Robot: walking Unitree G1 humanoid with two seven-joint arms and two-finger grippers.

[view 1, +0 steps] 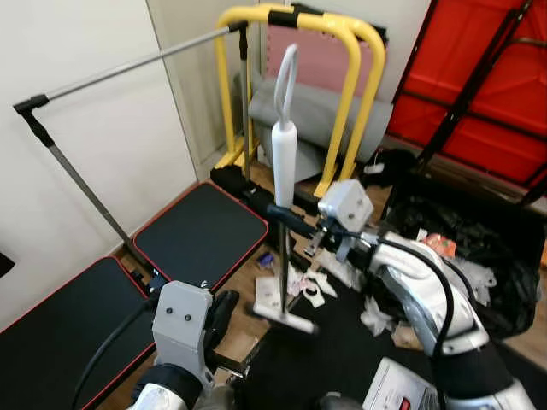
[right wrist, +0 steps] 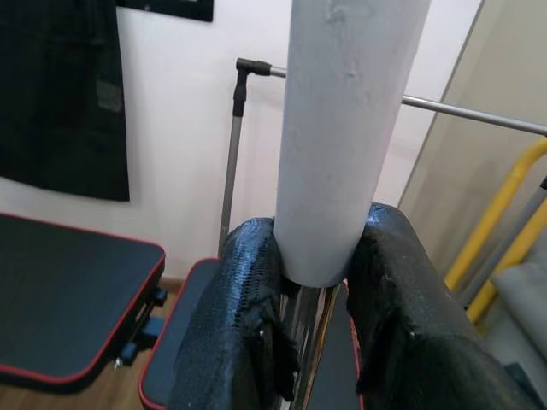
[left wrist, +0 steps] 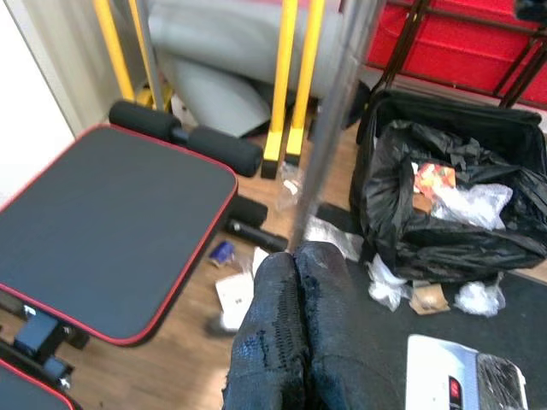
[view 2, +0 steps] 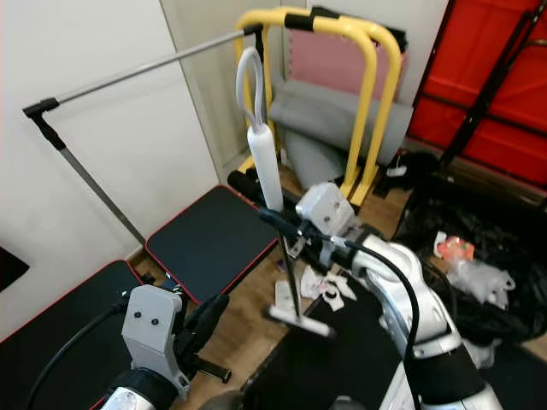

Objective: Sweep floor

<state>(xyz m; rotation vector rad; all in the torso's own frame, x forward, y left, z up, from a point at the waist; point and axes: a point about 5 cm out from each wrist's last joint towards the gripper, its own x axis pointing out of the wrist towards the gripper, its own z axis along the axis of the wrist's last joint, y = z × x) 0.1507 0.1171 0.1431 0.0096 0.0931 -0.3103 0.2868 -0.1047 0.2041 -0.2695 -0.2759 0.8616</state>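
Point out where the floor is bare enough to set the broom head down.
Bare wood shows between the red-edged bench pad and the black mat, just left of the broom head. Ahead of it paper scraps crowd the floor, with the black rubbish bag beyond. The right pincer holds the broom handle.

Upright white-handled broom [view 1: 284,154], floor-touching

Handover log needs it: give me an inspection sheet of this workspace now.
Surface: wood floor, partly under a black mat.
Job's things: broom upright, its head on the floor.
Clutter: paper scraps; full black rubbish bag.
Grippers: right gripper clamps the broom's white handle; left gripper shut, low beside the pole.
Cables: black cable along the left arm.
Surroundings: black bench pads, yellow frame, clothes rail.
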